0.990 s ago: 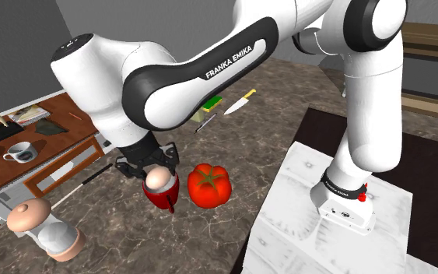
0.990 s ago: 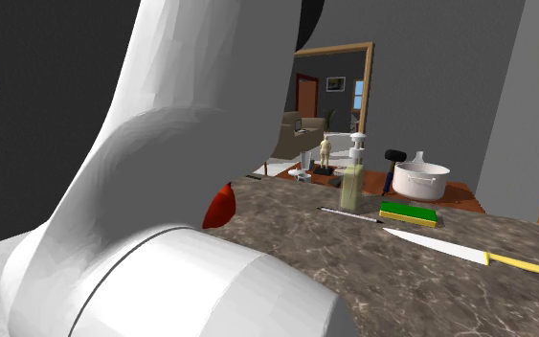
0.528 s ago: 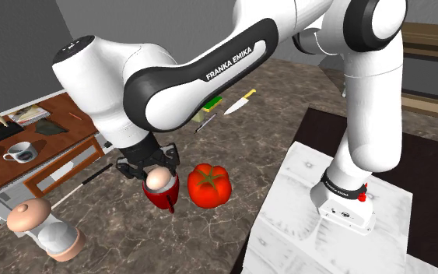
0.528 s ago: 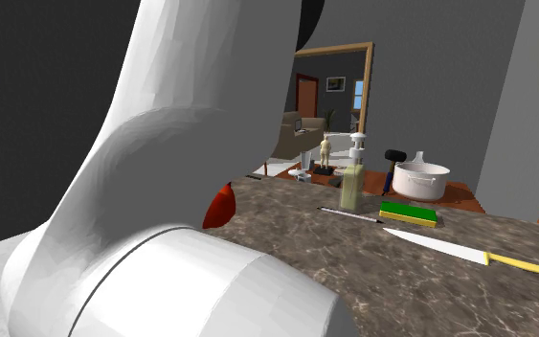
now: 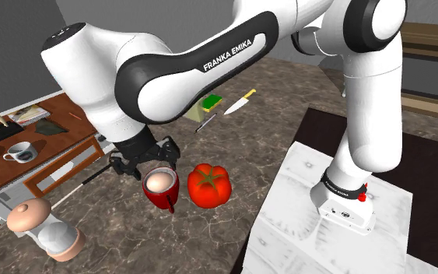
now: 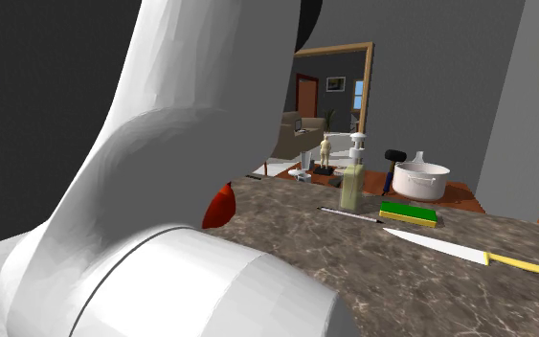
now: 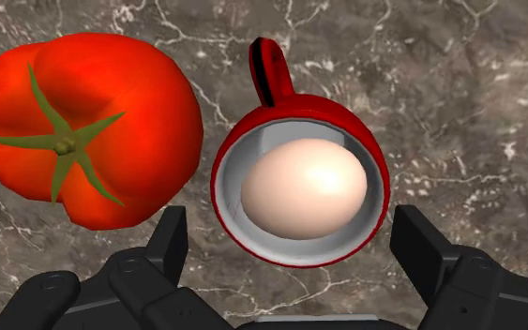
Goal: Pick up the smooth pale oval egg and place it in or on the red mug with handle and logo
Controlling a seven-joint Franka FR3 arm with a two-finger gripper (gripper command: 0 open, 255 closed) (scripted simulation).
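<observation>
Egg [image 7: 304, 187] lies inside the upright mug [image 7: 299, 112] on the counter [image 7: 477, 94]. The gripper [image 7: 290, 230] hangs above, fingers spread wide, touching neither. A tomato [image 7: 83, 131] stands just beside the mug; knife [image 5: 240, 102] and sponge [image 5: 211, 101] lie well apart.

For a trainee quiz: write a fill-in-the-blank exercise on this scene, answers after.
The egg lies inside the red ____.
The hand is ____, not shut, touching neither egg nor mug.
The tomato beside the mug has a ____ stem.
Missing: mug; open; green.
</observation>
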